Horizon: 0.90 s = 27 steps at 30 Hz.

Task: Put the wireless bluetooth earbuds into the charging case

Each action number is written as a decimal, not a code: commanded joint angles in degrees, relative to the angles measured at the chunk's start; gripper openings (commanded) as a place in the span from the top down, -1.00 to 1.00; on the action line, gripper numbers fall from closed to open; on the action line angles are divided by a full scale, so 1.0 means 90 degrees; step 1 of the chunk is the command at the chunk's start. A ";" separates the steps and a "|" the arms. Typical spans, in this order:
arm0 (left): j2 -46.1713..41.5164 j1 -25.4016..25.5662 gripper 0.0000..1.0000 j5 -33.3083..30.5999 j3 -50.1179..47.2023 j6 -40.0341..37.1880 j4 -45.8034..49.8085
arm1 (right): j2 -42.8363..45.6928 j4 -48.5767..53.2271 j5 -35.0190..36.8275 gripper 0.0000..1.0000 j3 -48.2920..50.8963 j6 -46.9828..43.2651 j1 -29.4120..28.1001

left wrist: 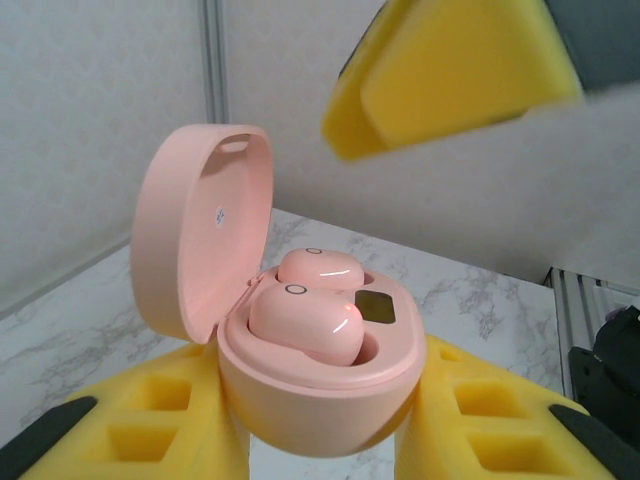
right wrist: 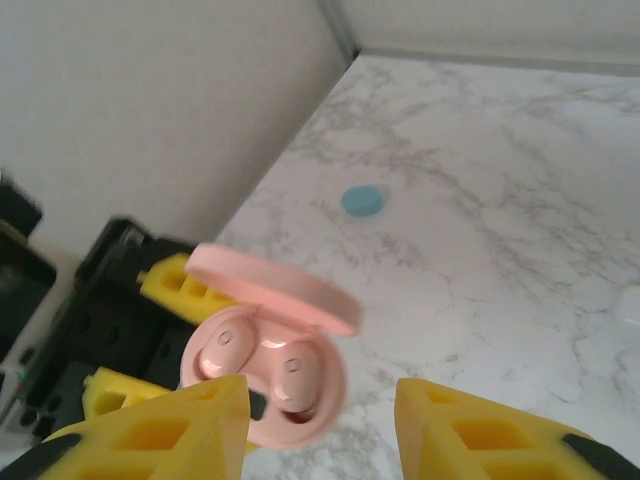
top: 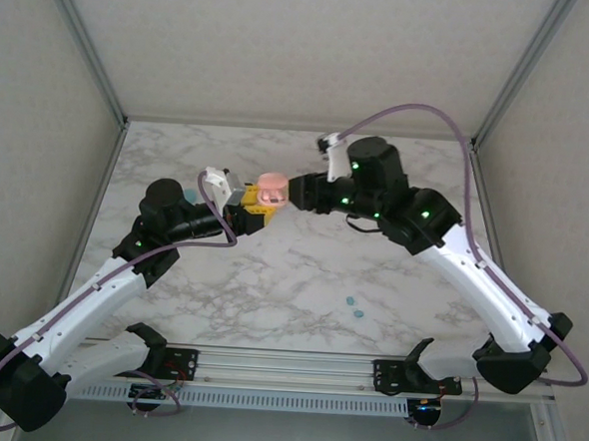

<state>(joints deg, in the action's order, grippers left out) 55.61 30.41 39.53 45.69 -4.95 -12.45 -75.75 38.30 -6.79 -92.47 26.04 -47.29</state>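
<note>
Centre of the overhead frame, slightly above the middle: the two grippers meet over the marbled table (top: 271,279), with the pink charging case (top: 271,189) between them, raised off the surface.

Left gripper (top: 247,216): closed on the charging case. In the left wrist view its yellow foam fingers (left wrist: 150,415) sit against either side of the case's lower shell, at the bottom of the frame. The hold looks narrow and firm. The case is roughly upright.

Charging case (left wrist: 320,390): lid hinged open, standing up at the left of the left wrist frame. Both wells are filled: one pink earbud (left wrist: 305,322) in front and a second pink earbud (left wrist: 320,268) behind it. They sit side by side and look low in their wells. A small dark window shows on the rim to their right.

Right gripper (right wrist: 320,420): fingers spread, with nothing between them. I see its two yellow pads at the bottom of the right wrist frame, and the open case (right wrist: 265,370) lies just beyond the left-hand pad, partly hidden by it. From the left wrist, one pad (left wrist: 450,70) hangs in the upper right, clear of the case.

Elsewhere: two small teal discs (top: 354,304) lie close together on the table, lower right of centre in the overhead frame, well apart from both grippers. A teal disc (right wrist: 361,200) rests on the table, upper middle of the right wrist frame. I cannot tell what it is.
</note>
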 commanded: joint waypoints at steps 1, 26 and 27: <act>-0.0049 0.0058 0.69 -0.0039 0.0215 -0.0250 0.0076 | -0.0012 -0.0084 -0.0329 0.04 -0.0105 0.1027 0.0461; 0.0272 0.0058 0.68 -0.0452 0.0460 -0.0113 0.0134 | -0.0853 0.0741 -0.1878 -0.20 -0.0541 0.1170 0.1086; 0.0290 0.0058 0.68 -0.0441 0.0443 -0.0099 0.0103 | -0.0739 0.0531 -0.1956 -0.21 -0.0347 0.1251 0.1143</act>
<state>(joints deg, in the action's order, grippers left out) 57.80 30.46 35.86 48.38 -7.25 -8.99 -85.76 45.21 -27.05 -98.50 36.86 -37.85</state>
